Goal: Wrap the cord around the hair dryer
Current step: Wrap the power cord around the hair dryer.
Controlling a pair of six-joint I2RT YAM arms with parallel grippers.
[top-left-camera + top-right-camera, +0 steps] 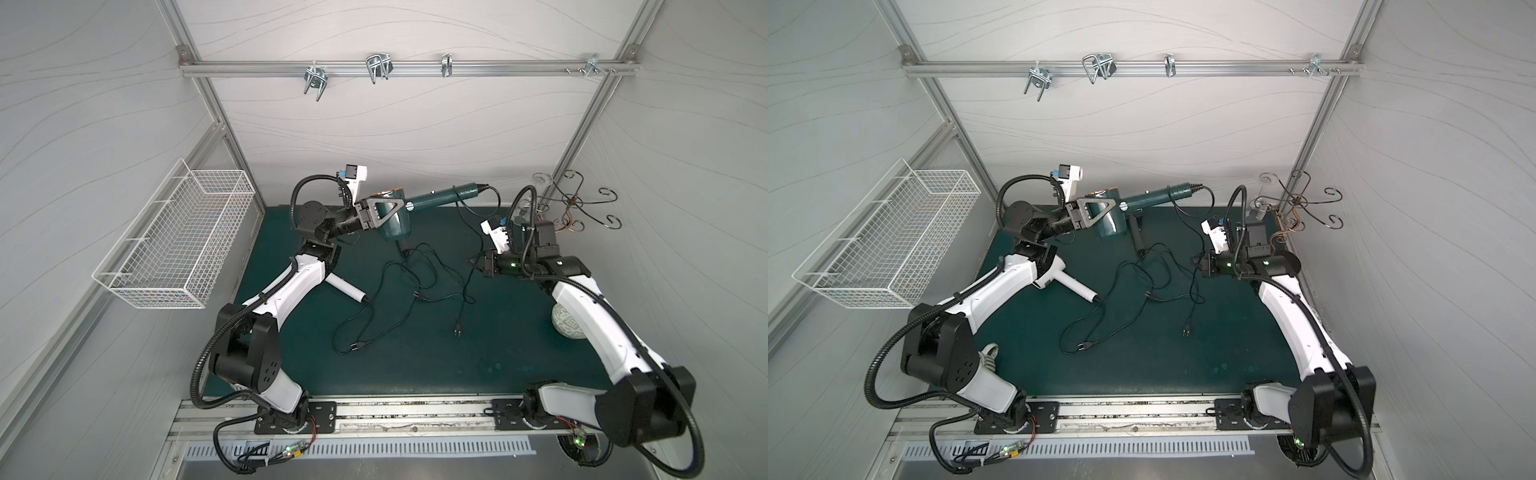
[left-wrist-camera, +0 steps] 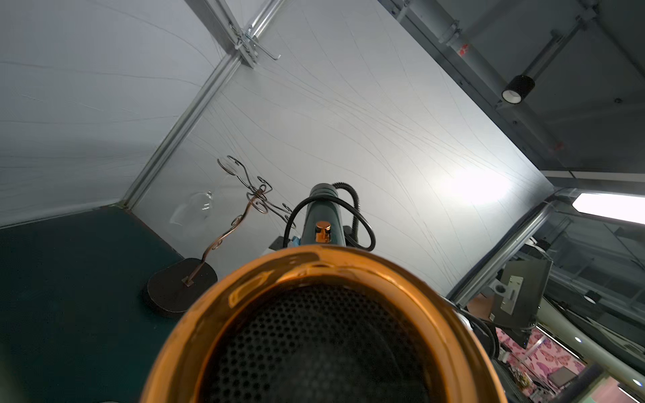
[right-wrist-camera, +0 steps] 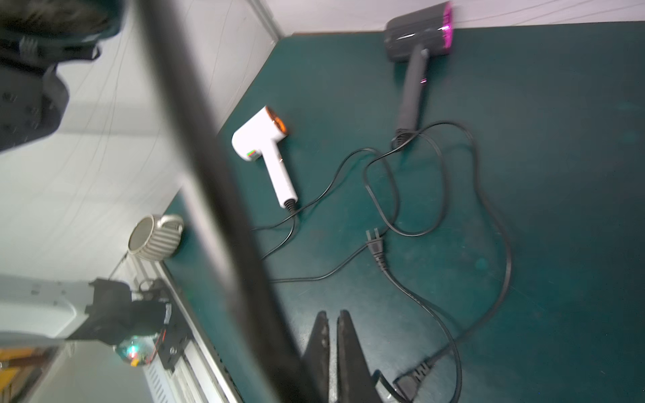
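Observation:
The teal hair dryer (image 1: 432, 197) (image 1: 1142, 201) is lifted above the back of the green mat, its handle pointing right. My left gripper (image 1: 397, 212) (image 1: 1106, 210) is shut on its barrel. The left wrist view is filled by its copper rear rim (image 2: 323, 265). Its black cord (image 1: 498, 197) (image 1: 1212, 199) (image 2: 370, 237) loops off the handle end and drops to the mat. My right gripper (image 1: 473, 264) (image 1: 1195, 262) (image 3: 331, 314) hovers shut right beside the hanging cord, with nothing between its tips. A blurred cord crosses the right wrist view next to the fingers.
A white dryer (image 1: 345, 286) (image 3: 261, 146) and a dark dryer (image 1: 1136, 232) (image 3: 415, 35) lie on the mat, their cords tangled mid-mat (image 1: 415, 274). A wire basket (image 1: 178, 249) hangs at the left and a hook stand (image 1: 577, 203) is back right. A ribbed mug (image 3: 153, 237) sits front left.

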